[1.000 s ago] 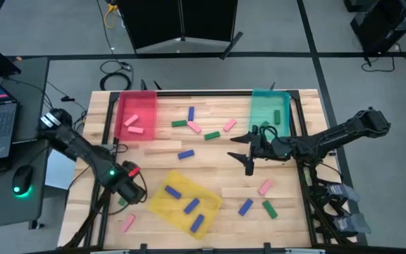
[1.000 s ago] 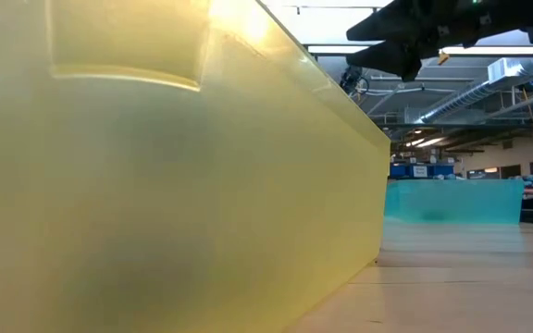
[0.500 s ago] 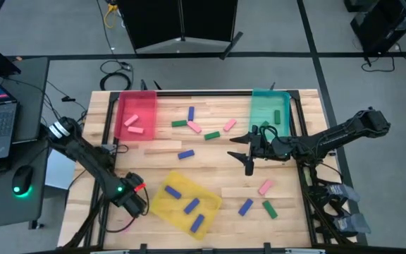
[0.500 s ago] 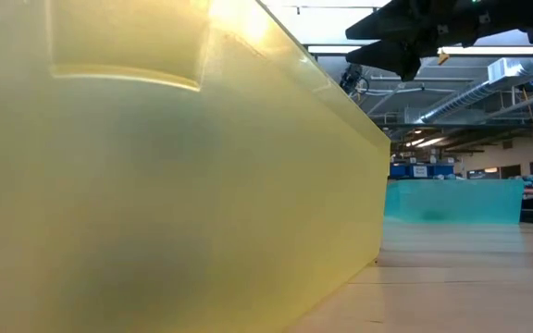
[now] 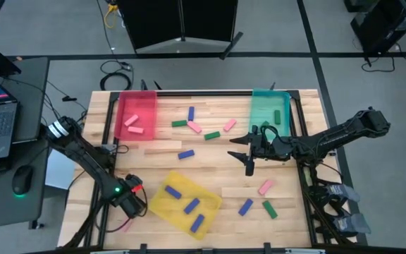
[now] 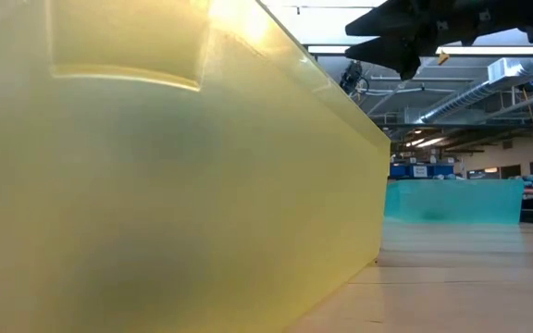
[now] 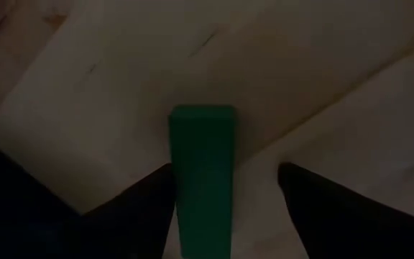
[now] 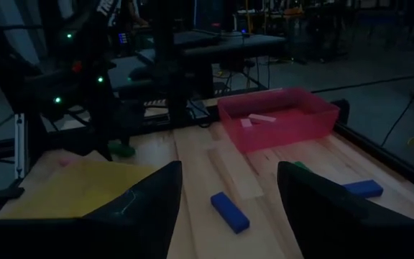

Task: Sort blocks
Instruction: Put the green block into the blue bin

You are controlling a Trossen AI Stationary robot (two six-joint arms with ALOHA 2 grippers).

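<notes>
left hand [image 5: 131,202] low at desk [image 5: 210,166] front-left corner beside yellow tray [image 5: 183,201], fingers parted astride green block [image 7: 203,180], apparently to grip it | right hand [image 5: 247,149] wide, hovered mid-desk, idle

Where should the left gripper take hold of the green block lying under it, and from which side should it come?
Grip the green block across its narrow width, on the two long side faces. It lies flat on the table, lined up between the open fingers of the left gripper, so coming straight down from above looks best. The long flat sides are parallel, which probably gives the fingers a firm hold.
</notes>
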